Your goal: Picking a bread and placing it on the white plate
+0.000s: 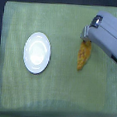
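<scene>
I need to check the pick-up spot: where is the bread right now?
The bread lies on the green cloth toward the exterior view's right, well apart from the white plate, its upper end under the gripper.

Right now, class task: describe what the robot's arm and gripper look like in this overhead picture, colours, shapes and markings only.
The arm is a bulky, boxy pale grey shell with rounded edges and darker grey shading underneath. Near its end sits a small dark rectangular patch. The gripper is a darker grey, narrower piece. No cables or lettering can be made out.
</scene>
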`<action>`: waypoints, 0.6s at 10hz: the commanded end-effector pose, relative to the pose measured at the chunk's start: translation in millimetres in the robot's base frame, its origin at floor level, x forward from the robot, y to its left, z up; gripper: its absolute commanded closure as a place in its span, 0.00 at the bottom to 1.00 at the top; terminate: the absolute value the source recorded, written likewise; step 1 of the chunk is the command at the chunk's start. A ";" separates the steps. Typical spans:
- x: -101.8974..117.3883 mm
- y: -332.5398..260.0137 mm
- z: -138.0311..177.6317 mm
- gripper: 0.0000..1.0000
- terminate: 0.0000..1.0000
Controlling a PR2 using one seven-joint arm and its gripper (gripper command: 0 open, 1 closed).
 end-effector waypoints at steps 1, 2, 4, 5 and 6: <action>-2.5 9.8 3.0 1.00 0.00; -1.4 10.9 4.5 1.00 0.00; 3.3 10.6 12.8 1.00 0.00; 4.4 9.7 17.4 1.00 0.00; 4.3 10.8 28.2 1.00 0.00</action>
